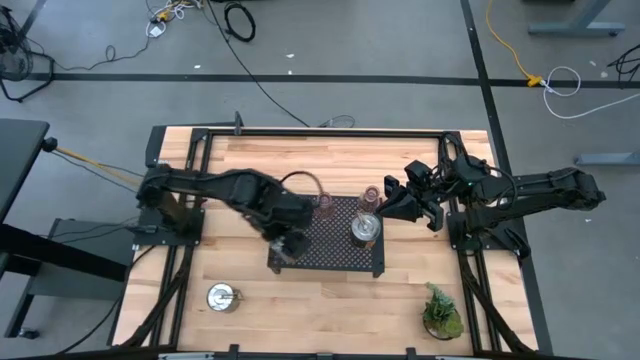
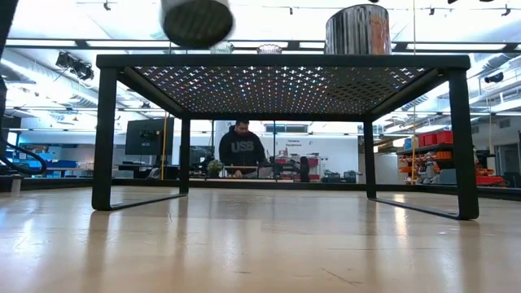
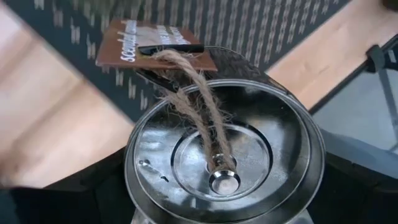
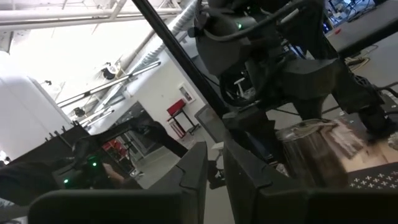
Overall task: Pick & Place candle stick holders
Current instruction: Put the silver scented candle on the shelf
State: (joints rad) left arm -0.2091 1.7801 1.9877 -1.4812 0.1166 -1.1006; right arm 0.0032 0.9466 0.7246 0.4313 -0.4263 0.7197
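The left gripper (image 1: 290, 243) holds 1 silver holder (image 3: 224, 165) in its jaws above the tray's (image 1: 345, 262) edge; an off-centre release could tip it onto the table (image 1: 330, 300). The right gripper's (image 1: 395, 203) jaws stand narrow, nearly closed and empty, near another silver holder (image 1: 366, 227) it could bump.

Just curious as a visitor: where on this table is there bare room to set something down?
Bare wood lies between the silver holder and the plant, and behind the tray. The tray's back edge is crowded: the right end effector and holders.

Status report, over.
Left pincer holding silver holder above tray. Right pincer shut, empty, at tray's edge. Nothing blocking.
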